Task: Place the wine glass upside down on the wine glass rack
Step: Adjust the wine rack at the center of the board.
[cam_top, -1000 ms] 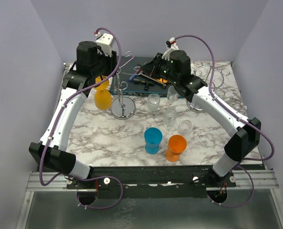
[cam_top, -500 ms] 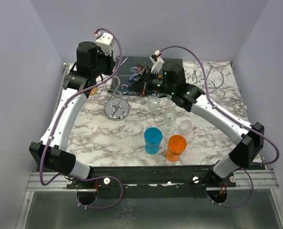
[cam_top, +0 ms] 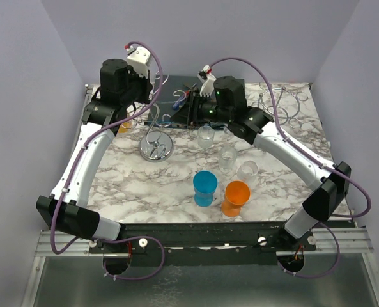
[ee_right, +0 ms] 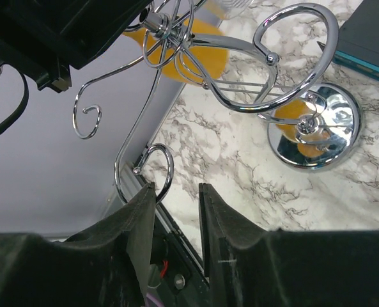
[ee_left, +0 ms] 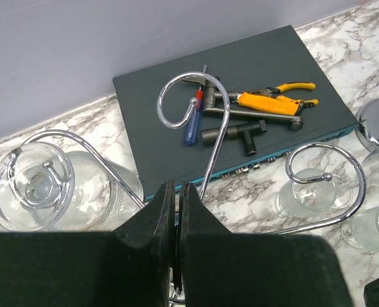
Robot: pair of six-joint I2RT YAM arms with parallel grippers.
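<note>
Lavender walls stand around a marble table (cam_top: 131, 185), and at its far side both arms reach to the wine glass rack (cam_top: 156, 148). In the left wrist view the left gripper (ee_left: 175, 192) has its jaws pressed almost together at the top of the rack, and the chrome wire rises from between them. I judge that it holds the rack so that it does not tip or turn when a glass is brought. The right gripper (ee_right: 176, 190) has a narrow gap between its jaws. One small curl (ee_right: 157, 167) of the rack sits just at their tips, not pinched as far as I can tell. No glass is in either gripper. The likeliest wine glass for the task is the orange glass (ee_right: 205, 61) near the rack. From above only a little of it shows under the left arm, but the right wrist view shows it well, behind the wires. The left wrist view gives a closer look at the pliers (ee_left: 269, 101) on the dark box (ee_left: 323, 70). It also shows a clear glass (ee_left: 93, 192) below one ring; whether it hangs there or stands on the table I cannot tell. The top view shows the three clear glasses (cam_top: 227, 157), the blue cup (cam_top: 205, 185) and the orange cup (cam_top: 235, 197), which stand nearer to the arm bases.
</note>
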